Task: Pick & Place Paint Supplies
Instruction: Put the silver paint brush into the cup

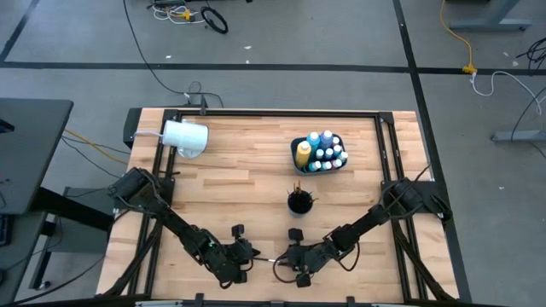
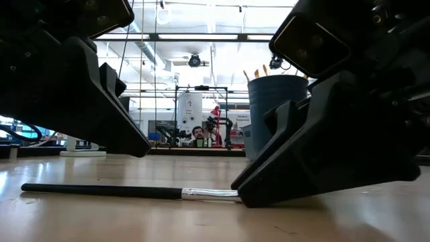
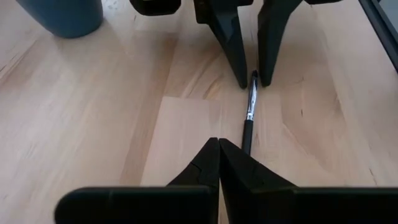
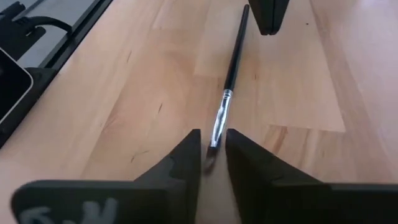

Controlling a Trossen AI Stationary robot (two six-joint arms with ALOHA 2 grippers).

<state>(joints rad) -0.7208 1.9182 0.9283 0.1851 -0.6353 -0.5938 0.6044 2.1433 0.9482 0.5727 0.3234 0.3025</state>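
A thin dark-handled brush [image 2: 101, 191] with a silver ferrule lies flat on the wooden table near its front edge, between my two grippers. My left gripper [image 3: 218, 148] is shut and hovers just above the handle end, clear of it in the low view. My right gripper [image 4: 213, 146] is low at the table, open by a narrow gap, one finger on each side of the brush's bristle end [image 4: 212, 154]. A dark cup [image 1: 299, 202] with brushes in it stands behind them. The small paint bottles sit in a dark tray [image 1: 320, 152] at the far right. My right gripper comes slanting down from the table's right, its fingers [image 3: 236, 59] along the brush and on either side of the ferrule and bristle tip [image 3: 253, 81]. A gap shows beside the tip; whether a finger touches it I cannot tell. The brush lies flat on the table.
A large white object stands on a flat base at the far left corner. A black frame [image 1: 273, 113] runs along the table's far edge and sides. Bare wood lies between the dark cup and the white object.
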